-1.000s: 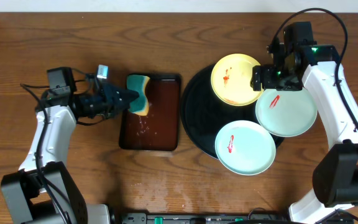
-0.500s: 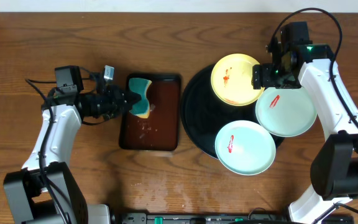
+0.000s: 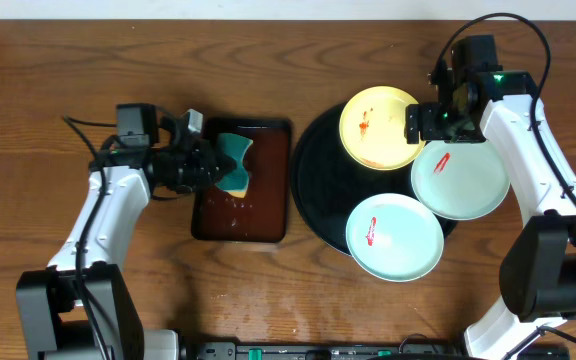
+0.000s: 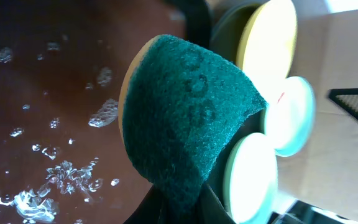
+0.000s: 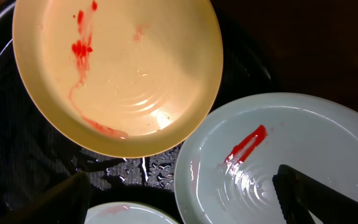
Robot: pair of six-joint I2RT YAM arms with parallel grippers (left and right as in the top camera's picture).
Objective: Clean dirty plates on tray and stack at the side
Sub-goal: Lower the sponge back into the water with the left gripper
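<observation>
- The left pincer (image 3: 218,167) is clenched on a green-faced sponge (image 4: 185,118). The right pincer (image 3: 415,126) hangs released above the plates, gripping nothing.
- All 3 plates rest on the black tray (image 3: 313,190): the yellow plate (image 3: 371,128) at the back, the right mint plate (image 3: 465,182) and the front mint plate (image 3: 393,238) overhanging its rim. Each carries a red smear.
- My judgement is that the right arm should steady 1 plate by its rim while the sponge's scouring face presses flat across the smear.
- The brown tray (image 3: 240,215) beneath the sponge holds bubbly water.
- No plate is stacked on the worktop (image 3: 48,60) yet.
</observation>
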